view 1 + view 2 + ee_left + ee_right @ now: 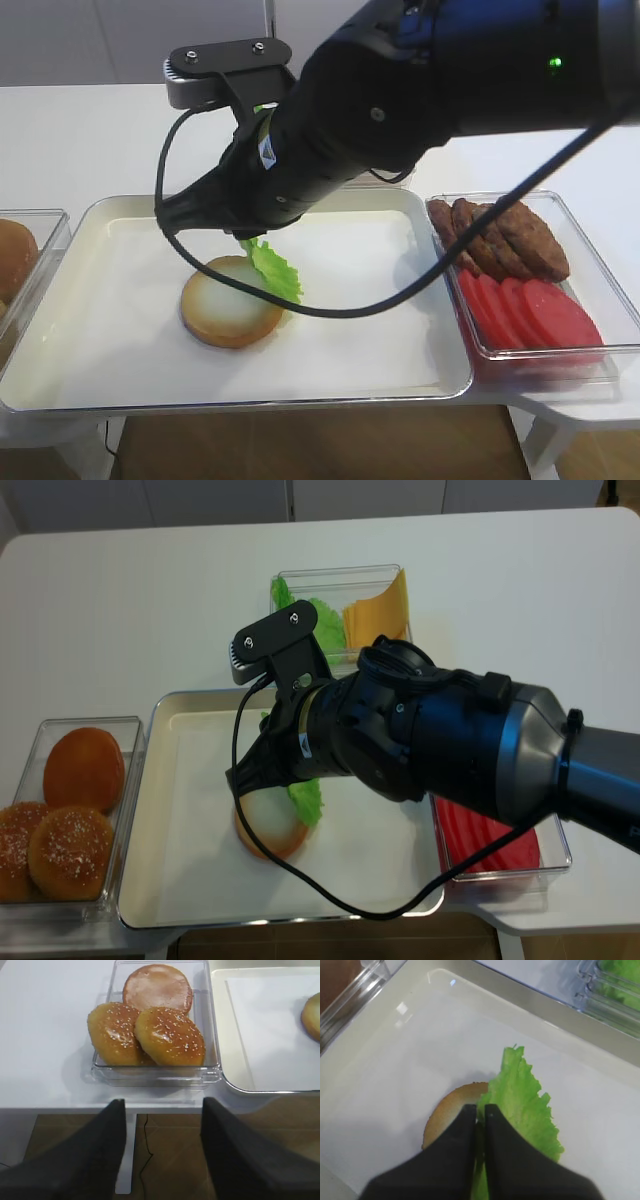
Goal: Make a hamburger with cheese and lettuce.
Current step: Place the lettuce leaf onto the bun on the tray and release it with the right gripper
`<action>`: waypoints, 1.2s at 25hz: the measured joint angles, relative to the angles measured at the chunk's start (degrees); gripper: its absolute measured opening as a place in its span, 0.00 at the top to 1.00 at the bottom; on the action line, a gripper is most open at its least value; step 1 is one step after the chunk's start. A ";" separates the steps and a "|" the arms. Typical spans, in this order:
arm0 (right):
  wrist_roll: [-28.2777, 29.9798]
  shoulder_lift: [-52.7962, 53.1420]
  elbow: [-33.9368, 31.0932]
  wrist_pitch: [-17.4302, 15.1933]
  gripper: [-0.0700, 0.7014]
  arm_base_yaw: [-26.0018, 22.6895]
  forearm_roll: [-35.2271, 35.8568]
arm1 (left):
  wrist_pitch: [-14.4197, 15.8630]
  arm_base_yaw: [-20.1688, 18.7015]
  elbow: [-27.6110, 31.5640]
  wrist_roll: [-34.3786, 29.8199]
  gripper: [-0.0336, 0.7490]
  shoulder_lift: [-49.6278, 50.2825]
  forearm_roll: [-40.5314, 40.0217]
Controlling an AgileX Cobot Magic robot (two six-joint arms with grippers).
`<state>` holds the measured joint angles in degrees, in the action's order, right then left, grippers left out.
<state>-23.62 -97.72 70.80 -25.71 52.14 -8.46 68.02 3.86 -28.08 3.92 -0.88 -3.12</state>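
The hamburger bun half (225, 305) lies cut face up on the white tray (120, 380). A green frilly lettuce leaf (522, 1105) hangs over the bun's right side, its lower edge touching or just above the bun (451, 1109). My right gripper (479, 1108) is shut on the leaf's edge, directly above the bun. Yellow cheese slices (378, 608) stand in a clear box at the back, beside more lettuce (322, 618). My left gripper (162, 1110) is open and holds nothing, hanging past the table's front edge near the bun box.
A clear box (155, 1072) left of the tray holds three buns. Right of the tray, another box (560, 350) holds dark patties (500, 240) and red tomato slices (530, 310). My right arm and its cable stretch across the tray's middle.
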 joint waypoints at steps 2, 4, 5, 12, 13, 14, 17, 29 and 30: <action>0.00 0.00 0.00 0.00 0.87 0.00 0.38 | 0.00 0.00 0.00 0.00 0.49 0.00 0.00; -0.11 -0.13 0.00 0.04 0.87 0.00 0.81 | 0.00 0.00 0.00 0.00 0.49 0.00 0.00; -0.11 -0.25 0.00 0.04 0.87 0.00 1.11 | 0.00 0.00 0.00 0.00 0.49 0.00 0.00; -0.11 -1.08 0.00 0.13 0.87 0.00 3.22 | 0.00 0.00 0.00 0.00 0.49 0.00 0.00; -0.11 -1.08 0.00 0.17 0.87 0.00 3.35 | 0.00 0.00 0.00 0.00 0.49 0.00 0.00; -0.11 -1.08 0.00 0.26 0.87 0.00 3.45 | 0.00 0.00 0.00 0.00 0.49 0.00 0.00; -0.11 -1.08 0.00 0.26 0.85 0.00 4.34 | 0.00 0.00 0.00 0.00 0.49 0.00 0.00; -0.11 -1.08 0.00 0.43 0.68 0.00 6.35 | 0.00 0.00 0.00 0.00 0.49 0.00 0.00; -0.11 -1.08 0.00 0.43 0.68 0.00 6.35 | 0.00 0.00 0.00 0.00 0.49 0.00 0.00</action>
<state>-23.73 -98.80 70.80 -25.27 52.14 -2.11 68.02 3.86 -28.08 3.92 -0.88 -3.12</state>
